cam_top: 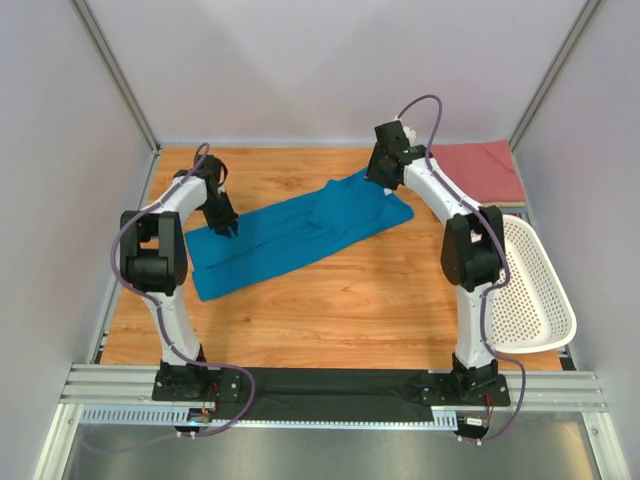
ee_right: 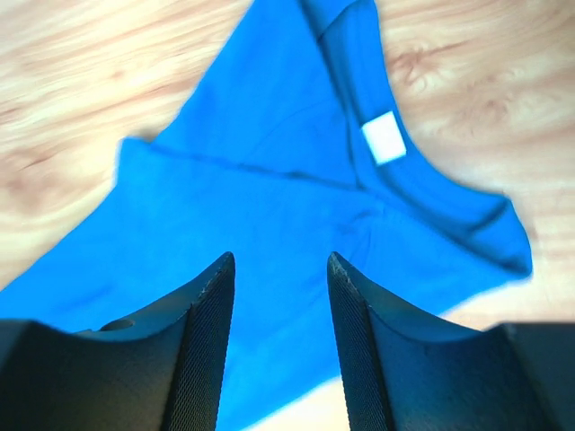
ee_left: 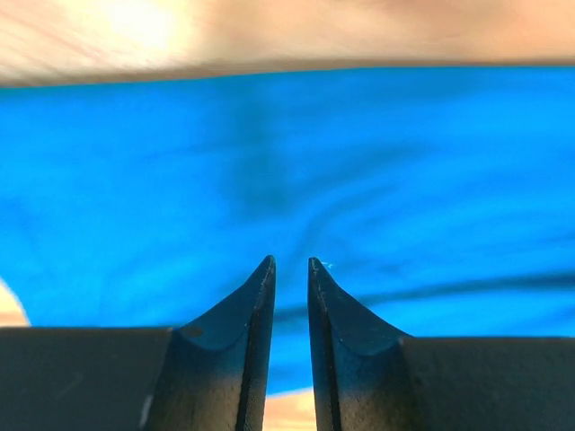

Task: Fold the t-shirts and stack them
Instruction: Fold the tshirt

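A teal-blue t-shirt (cam_top: 300, 235) lies on the wooden table as a long strip folded lengthwise, running from front left to back right. My left gripper (cam_top: 228, 228) hovers over its left end; in the left wrist view (ee_left: 290, 260) the jaws stand a narrow gap apart with nothing between them, blue cloth (ee_left: 359, 162) below. My right gripper (cam_top: 380, 182) is open over the collar end. The right wrist view (ee_right: 280, 256) shows the shirt (ee_right: 269, 189) and its white label (ee_right: 384, 139). A folded salmon-red t-shirt (cam_top: 480, 170) lies at the back right. The grey-blue t-shirt is out of view.
A white perforated basket (cam_top: 535, 290) sits at the table's right edge, beside the right arm. Grey walls enclose the table on the left, back and right.
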You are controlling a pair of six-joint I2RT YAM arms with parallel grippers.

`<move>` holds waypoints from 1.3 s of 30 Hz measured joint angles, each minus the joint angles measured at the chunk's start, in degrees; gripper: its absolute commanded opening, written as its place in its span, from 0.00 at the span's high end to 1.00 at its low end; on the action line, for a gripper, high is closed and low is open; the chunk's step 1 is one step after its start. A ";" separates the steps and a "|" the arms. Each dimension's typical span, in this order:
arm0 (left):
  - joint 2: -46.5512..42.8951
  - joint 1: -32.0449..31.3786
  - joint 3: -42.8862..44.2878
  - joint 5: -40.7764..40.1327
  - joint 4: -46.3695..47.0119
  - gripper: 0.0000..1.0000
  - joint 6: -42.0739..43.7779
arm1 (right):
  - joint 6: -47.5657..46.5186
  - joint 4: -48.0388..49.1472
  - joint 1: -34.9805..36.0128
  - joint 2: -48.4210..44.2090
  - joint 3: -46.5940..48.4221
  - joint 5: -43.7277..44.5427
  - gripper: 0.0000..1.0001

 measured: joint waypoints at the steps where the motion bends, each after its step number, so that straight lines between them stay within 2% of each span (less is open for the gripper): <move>1: 2.51 0.02 0.07 -0.24 -0.33 0.71 0.61 | 0.37 -0.02 0.00 -2.10 -1.20 -0.57 0.53; 4: 7.26 0.52 0.07 0.15 -2.34 0.71 1.05 | 0.96 1.40 -0.09 -7.85 -6.64 -2.93 0.53; 9: 6.14 2.51 -1.92 -0.35 -1.99 0.71 -0.63 | 2.25 4.37 -0.15 -14.80 -19.32 -4.76 0.54; 13: 1.79 4.09 -8.33 -1.49 -0.66 0.71 -3.21 | 4.55 5.38 -0.68 -16.48 -27.87 -5.11 0.58; 17: -3.91 5.01 -16.15 -2.86 -0.68 0.72 -5.09 | 7.91 6.60 -2.03 -16.50 -31.95 -6.25 0.55; 21: -8.61 5.14 -21.77 -4.33 -1.44 0.71 -5.66 | 11.45 12.41 -2.91 -16.92 -37.03 -7.41 0.54; 24: -11.98 5.14 -22.73 -4.72 -3.15 0.70 -5.57 | 14.45 18.10 -3.26 -17.07 -41.29 -9.46 0.54; 28: -16.74 3.93 -22.03 -6.23 -3.85 0.70 -4.33 | 17.81 23.76 -3.82 -16.98 -43.78 -10.88 0.52; 33: -18.51 -2.54 -19.47 -6.34 -3.87 0.70 -2.19 | 20.37 28.52 -5.20 -16.68 -43.82 -10.25 0.52; 39: -18.51 -7.17 -19.45 -3.19 -3.65 0.70 -1.55 | 21.31 31.08 -6.36 -13.49 -42.71 -9.53 0.62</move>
